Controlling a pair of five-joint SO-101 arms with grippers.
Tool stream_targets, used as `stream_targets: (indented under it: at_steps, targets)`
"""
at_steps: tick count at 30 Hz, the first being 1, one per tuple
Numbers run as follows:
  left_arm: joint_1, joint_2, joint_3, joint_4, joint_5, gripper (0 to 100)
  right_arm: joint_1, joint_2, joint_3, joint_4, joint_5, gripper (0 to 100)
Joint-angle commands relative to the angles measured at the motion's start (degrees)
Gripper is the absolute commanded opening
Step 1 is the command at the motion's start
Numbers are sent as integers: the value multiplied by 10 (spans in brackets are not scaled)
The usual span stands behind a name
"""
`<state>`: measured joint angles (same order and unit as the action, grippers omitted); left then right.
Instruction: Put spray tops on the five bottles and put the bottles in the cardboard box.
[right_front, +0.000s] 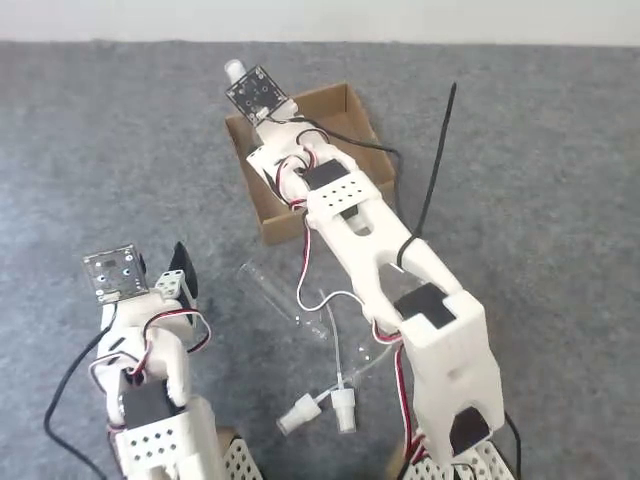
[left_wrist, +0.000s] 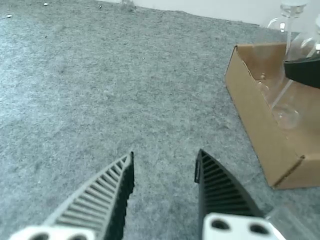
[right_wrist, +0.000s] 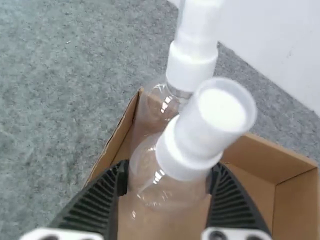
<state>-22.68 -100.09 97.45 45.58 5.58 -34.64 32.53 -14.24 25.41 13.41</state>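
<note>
clear bottle (right_wrist: 150, 187), capped, is clamped between the right gripper (right_wrist: 169, 171) jaws above the cardboard box (right_wrist: 295, 170). lower it upright beside the boxed bottle (right_wrist: 155, 100), then release. left gripper (left_wrist: 165, 154) gapes empty over carpet (left_wrist: 100, 75).

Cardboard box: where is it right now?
In the high view the cardboard box sits on the grey carpet, far centre, under the right hand, which holds a capped bottle over it.
</note>
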Motion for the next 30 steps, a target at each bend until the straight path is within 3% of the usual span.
stream_targets:
  at_steps: [1, 15, 20, 30]
  targets:
    - [-2, -6, -7, -11, 7, 192, 7, -11, -50, -3, -37, 102]
    - [-2, -6, -7, -11, 7, 192, 4, 8, -52, 2, -39, 102]
    - [-2, -6, -7, -11, 7, 192, -5, 26, -52, 2, 24, 102]
    - [-2, -6, -7, -11, 7, 192, -7, 26, -52, 3, 28, 106]
